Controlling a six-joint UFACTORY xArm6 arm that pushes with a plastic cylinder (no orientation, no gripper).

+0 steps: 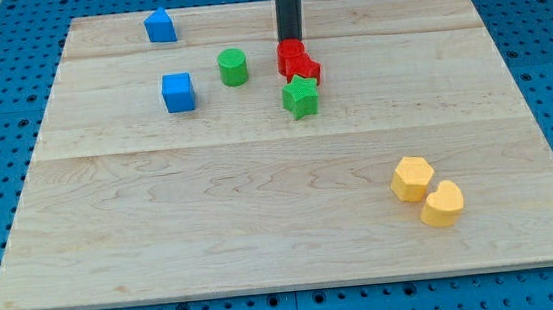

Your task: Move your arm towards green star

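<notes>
The green star (pixel 300 97) lies on the wooden board (pixel 261 207) a little right of centre in the upper half. Two red blocks (pixel 298 63) sit touching it just above. My rod comes down from the view's top, and my tip (pixel 291 39) rests at the upper edge of the red blocks, so the red blocks lie between the tip and the green star.
A green cylinder (pixel 233 66) stands left of the red blocks. A blue cube (pixel 179 92) lies further left, and a blue house-shaped block (pixel 160 26) near the top left. A yellow hexagon (pixel 412 178) and a yellow heart (pixel 442 204) sit at the lower right.
</notes>
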